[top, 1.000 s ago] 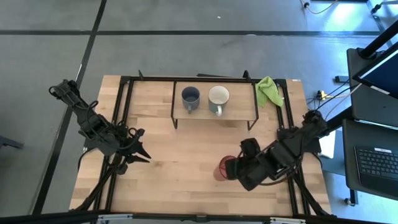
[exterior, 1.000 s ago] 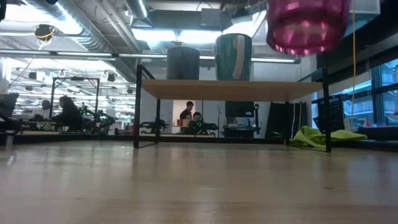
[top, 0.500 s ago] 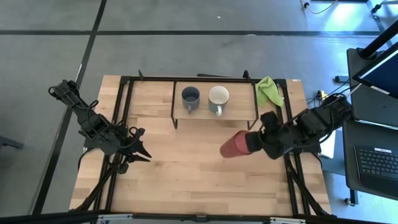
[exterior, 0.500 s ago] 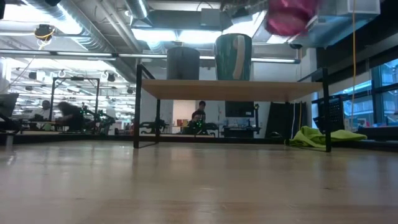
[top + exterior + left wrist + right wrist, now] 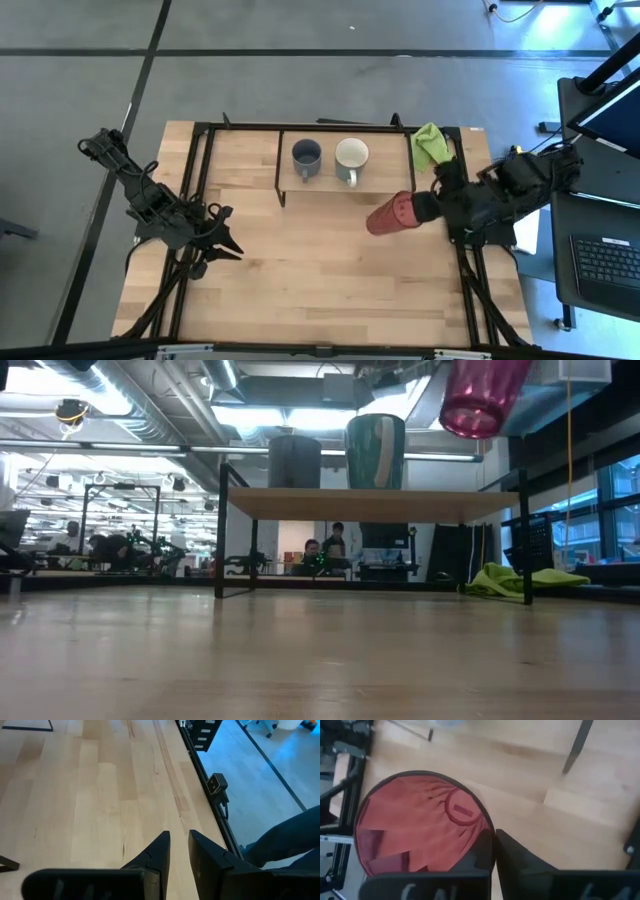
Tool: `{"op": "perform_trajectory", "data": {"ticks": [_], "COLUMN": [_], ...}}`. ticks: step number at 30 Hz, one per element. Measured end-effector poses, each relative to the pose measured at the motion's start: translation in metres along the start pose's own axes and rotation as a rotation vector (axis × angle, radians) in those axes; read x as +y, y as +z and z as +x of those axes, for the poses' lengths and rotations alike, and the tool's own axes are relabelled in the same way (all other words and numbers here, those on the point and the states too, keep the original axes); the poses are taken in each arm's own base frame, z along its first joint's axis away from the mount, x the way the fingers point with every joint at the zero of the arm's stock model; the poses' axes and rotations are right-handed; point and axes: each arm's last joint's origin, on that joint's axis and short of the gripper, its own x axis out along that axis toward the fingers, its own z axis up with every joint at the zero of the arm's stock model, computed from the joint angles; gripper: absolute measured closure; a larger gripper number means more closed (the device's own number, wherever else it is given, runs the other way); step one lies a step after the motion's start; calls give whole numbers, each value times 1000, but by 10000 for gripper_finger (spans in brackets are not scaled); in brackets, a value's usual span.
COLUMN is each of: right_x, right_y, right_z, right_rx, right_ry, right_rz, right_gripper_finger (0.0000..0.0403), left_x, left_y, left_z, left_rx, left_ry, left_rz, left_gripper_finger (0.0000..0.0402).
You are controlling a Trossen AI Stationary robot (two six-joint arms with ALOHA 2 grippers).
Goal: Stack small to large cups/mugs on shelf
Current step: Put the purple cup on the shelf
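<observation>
The red tumbler [image 5: 392, 214] hangs in the air near the shelf's right end, held by my right gripper [image 5: 424, 208]; in the low view it [image 5: 485, 395] is above shelf height. The light-wood shelf [image 5: 380, 185] stands at the table's far middle. On it stand the dark grey mug [image 5: 306, 156] and the white mug [image 5: 351, 156], side by side on their bases. My left gripper [image 5: 228, 245] is slightly open and empty over the table's left part [image 5: 179, 851]. My right gripper holds the tumbler by its rim wall [image 5: 491, 831], one finger inside the mouth [image 5: 479, 856] and one outside [image 5: 517, 860]. The fingers come from the table's right, slanting down. The tumbler is lifted clear and tilted, its base [image 5: 374, 222] toward the table's left.
A green cloth [image 5: 431, 146] lies at the far right beside the shelf. The shelf's dark wire legs [image 5: 220, 530] and the table's black frame [image 5: 200, 170] stand around the bare wood in the middle. People show in the room beyond [image 5: 335, 545].
My right gripper has carried the tumbler from the near right of the table toward the far edge and the shelf's right end. It has tipped the tumbler over, so that its base now points toward the table's left.
</observation>
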Motion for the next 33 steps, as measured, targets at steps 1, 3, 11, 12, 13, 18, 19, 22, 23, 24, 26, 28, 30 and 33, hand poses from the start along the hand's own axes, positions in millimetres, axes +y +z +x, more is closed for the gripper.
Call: {"op": "perform_trajectory", "data": {"ticks": [1, 3, 11, 12, 13, 18, 19, 22, 23, 24, 26, 28, 30, 33], "right_x": [-2, -8, -33, -36, -38, -42, -43, -45, -46, -47, -47, -44, -42, -38], "right_y": [4, 13, 49, 52, 55, 68, 71, 79, 81, 84, 88, 92, 96, 101], "right_z": [-1, -4, -20, -21, -22, -19, -19, -18, -18, -17, -14, -9, -3, 5], "right_rx": [-9, -27, -216, -228, -237, -242, -249, -272, -277, -278, -264, -244, -219, -191], "right_ry": [3, 10, 15, 11, 4, -41, -51, -83, -93, -103, -120, -141, -158, -185], "right_rz": [-6, -15, -45, -45, -49, -76, -79, -84, -89, -90, -98, -108, -116, -139], "right_gripper_finger": [394, 394, 394, 394, 394, 394, 394, 394, 394, 394, 394, 394, 394, 394], "left_x": [0, 0, 0, 0, 0, 0, 0, 0, 0, 0, 0, 1, 1, 1], "left_y": [0, 0, 0, 0, 0, 0, 0, 0, 0, 0, 0, 0, 0, 0], "left_z": [0, 0, 0, 0, 0, 0, 0, 0, 0, 0, 0, 0, 0, 0], "left_rx": [0, 0, 0, 0, 0, -2, -4, -6, -6, -6, -7, -11, -16, -17], "left_ry": [0, 0, 0, 0, 0, 5, 7, 10, 10, 11, 15, 23, 31, 34], "left_rz": [0, -4, -76, -82, -85, -103, -103, -104, -104, -105, -104, -104, -103, -103], "left_gripper_finger": [337, 337, 337, 337, 337, 337, 337, 337, 337, 337, 337, 337, 337, 337]}}
